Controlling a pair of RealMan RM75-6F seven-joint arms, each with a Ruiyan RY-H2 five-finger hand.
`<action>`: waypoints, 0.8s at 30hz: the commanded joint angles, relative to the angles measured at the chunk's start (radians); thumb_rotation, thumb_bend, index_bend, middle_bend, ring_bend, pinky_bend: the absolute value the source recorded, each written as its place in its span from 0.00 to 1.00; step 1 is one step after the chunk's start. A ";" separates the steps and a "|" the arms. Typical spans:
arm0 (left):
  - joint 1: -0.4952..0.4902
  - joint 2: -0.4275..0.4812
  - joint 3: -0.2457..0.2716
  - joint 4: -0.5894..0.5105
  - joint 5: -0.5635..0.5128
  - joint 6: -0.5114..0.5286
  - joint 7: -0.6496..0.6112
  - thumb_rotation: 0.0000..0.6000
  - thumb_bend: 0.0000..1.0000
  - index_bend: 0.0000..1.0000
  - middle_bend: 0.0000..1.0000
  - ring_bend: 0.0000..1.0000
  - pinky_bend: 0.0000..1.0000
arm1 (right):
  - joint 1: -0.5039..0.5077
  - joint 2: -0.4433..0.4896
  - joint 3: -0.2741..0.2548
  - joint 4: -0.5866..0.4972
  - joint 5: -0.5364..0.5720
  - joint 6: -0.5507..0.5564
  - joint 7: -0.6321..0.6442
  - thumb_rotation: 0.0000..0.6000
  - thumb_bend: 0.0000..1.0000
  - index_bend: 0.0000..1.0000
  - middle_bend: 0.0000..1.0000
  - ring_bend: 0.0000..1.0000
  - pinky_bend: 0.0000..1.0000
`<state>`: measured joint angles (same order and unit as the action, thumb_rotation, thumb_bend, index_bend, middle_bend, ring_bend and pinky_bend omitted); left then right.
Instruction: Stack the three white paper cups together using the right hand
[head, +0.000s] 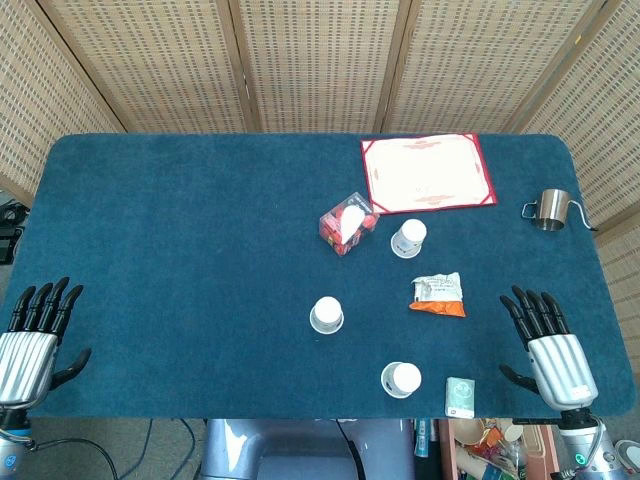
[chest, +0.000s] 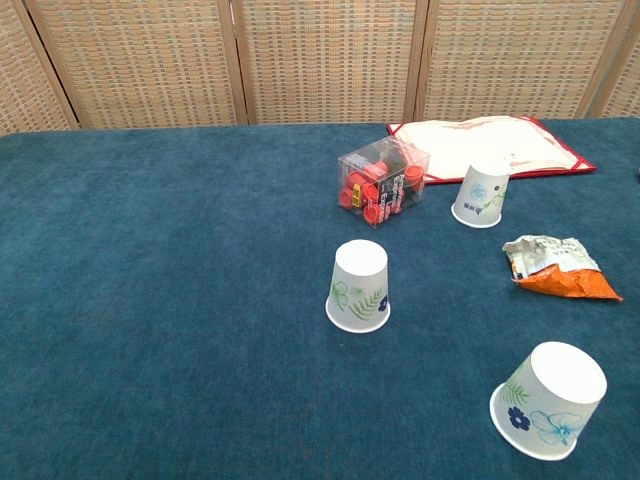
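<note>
Right hand (head: 548, 345) lower right, fingers spread, empty | three cups unstacked, inverted | take nearest cup (head: 401, 379) by its sides, lift straight, keep level.

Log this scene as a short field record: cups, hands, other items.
cups: three white paper cups, all upside down, apart, none stacked
far cup: beside the clear box
middle cup: alone, toward table centre
near cup: close to the front edge
right hand: empty, fingers spread, on the table's right side
left hand: empty, at the left edge
other: snack packet, red-bordered certificate, metal pitcher, small green card
</note>
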<state>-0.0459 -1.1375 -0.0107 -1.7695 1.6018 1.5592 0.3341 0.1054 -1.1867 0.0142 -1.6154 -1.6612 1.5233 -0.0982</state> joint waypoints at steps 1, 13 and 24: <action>0.000 0.000 0.000 -0.001 0.001 0.001 -0.001 1.00 0.29 0.00 0.00 0.00 0.00 | 0.000 0.000 0.000 0.000 -0.001 0.001 0.000 1.00 0.07 0.00 0.00 0.00 0.00; 0.001 0.004 0.002 -0.008 0.008 0.002 0.005 1.00 0.29 0.00 0.00 0.00 0.00 | 0.000 0.002 -0.003 -0.002 -0.008 0.002 0.006 1.00 0.07 0.00 0.00 0.00 0.00; -0.001 0.023 0.011 -0.028 0.002 -0.018 0.021 1.00 0.24 0.00 0.00 0.00 0.00 | 0.001 0.002 0.001 -0.001 -0.001 -0.002 0.005 1.00 0.07 0.00 0.00 0.00 0.00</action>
<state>-0.0463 -1.1162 -0.0006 -1.7949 1.6054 1.5434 0.3526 0.1066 -1.1851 0.0149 -1.6161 -1.6618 1.5216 -0.0930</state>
